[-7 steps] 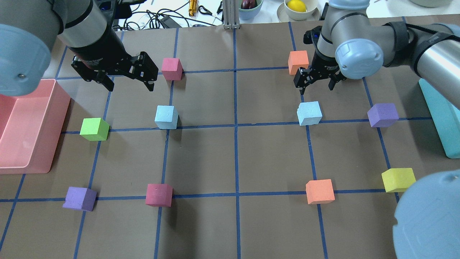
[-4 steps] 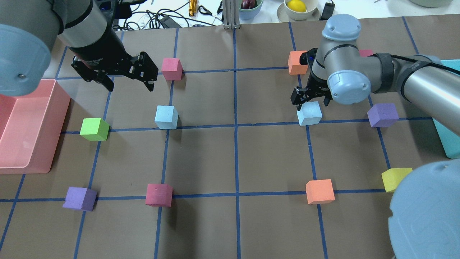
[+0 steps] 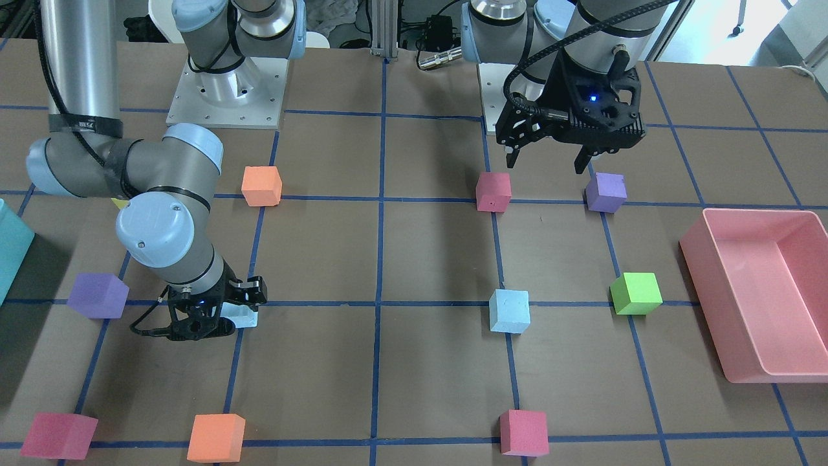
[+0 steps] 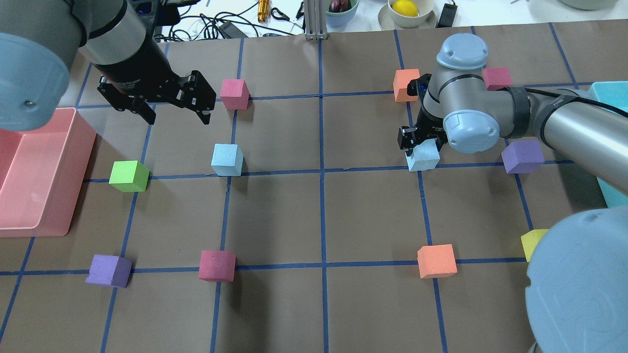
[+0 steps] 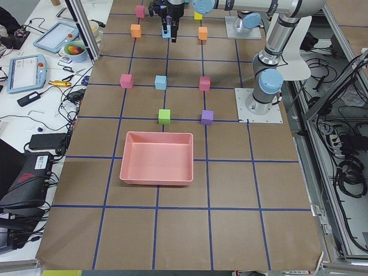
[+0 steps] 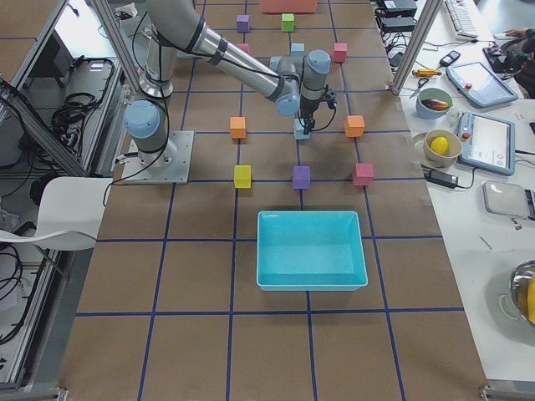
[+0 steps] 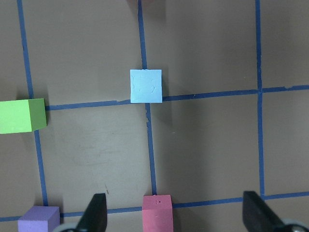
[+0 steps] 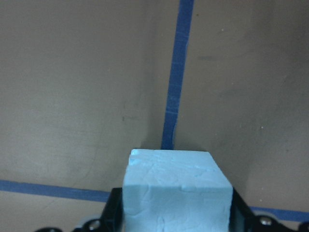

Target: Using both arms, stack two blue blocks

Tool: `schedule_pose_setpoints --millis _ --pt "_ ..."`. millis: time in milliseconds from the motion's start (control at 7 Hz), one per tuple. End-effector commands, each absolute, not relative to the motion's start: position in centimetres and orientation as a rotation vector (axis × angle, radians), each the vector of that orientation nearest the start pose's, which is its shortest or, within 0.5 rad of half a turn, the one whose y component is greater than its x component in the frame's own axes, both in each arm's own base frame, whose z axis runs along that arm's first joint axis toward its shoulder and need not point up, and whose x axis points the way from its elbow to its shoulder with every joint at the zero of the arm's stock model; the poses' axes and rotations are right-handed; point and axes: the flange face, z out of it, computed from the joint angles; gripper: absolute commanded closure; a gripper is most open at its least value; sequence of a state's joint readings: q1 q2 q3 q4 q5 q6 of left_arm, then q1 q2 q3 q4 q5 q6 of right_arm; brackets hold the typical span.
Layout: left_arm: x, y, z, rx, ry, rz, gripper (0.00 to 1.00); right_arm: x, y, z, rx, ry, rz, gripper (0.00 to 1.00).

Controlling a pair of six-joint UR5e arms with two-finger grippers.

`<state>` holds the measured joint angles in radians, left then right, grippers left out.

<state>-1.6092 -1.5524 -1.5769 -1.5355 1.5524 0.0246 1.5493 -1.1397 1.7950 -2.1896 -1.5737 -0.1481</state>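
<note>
**Right gripper closing around a blue block**

The right gripper [image 4: 422,148] is closing around one blue block [image 4: 426,160], which sits on the table [image 4: 294,220]. The left gripper [image 4: 178,117] hangs wide open, high above the table, away from the other blue block [image 4: 227,160]

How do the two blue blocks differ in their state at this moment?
The right blue block sits between the right gripper's fingers; the left blue block stands free, the open left gripper hanging apart from it. From overhead the right blue block is partly covered by the right arm; the left blue block shows whole. Both are pale cubes of like size on tape lines. Whether the right one is clamped I cannot tell.
</note>
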Motion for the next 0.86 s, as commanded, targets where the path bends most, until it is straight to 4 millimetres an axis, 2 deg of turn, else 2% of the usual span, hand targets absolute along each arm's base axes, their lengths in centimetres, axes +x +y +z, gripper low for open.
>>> schedule_pose_setpoints --millis 0,143,286,429,571,714 --pt "-15.4 -48.3 49.8 0.100 3.158 -0.075 0.00 12.0 -58.7 20.8 -0.215 3.141 0.059 0.98" --pt "-15.4 -48.3 49.8 0.100 3.158 -0.075 0.00 12.1 -59.2 22.7 -0.193 3.142 0.001 0.99" --pt "-15.4 -48.3 49.8 0.100 3.158 -0.075 0.00 12.4 -60.5 25.6 -0.196 3.153 -0.053 0.98" --pt "-15.4 -48.3 49.8 0.100 3.158 -0.075 0.00 13.6 -62.1 27.9 -0.093 3.136 -0.041 0.98" --pt "-15.4 -48.3 49.8 0.100 3.158 -0.075 0.00 16.0 -63.1 29.4 -0.014 3.078 -0.047 0.98" --pt "-15.4 -48.3 49.8 0.100 3.158 -0.075 0.00 18.1 -63.7 29.2 -0.014 3.072 -0.048 0.98"
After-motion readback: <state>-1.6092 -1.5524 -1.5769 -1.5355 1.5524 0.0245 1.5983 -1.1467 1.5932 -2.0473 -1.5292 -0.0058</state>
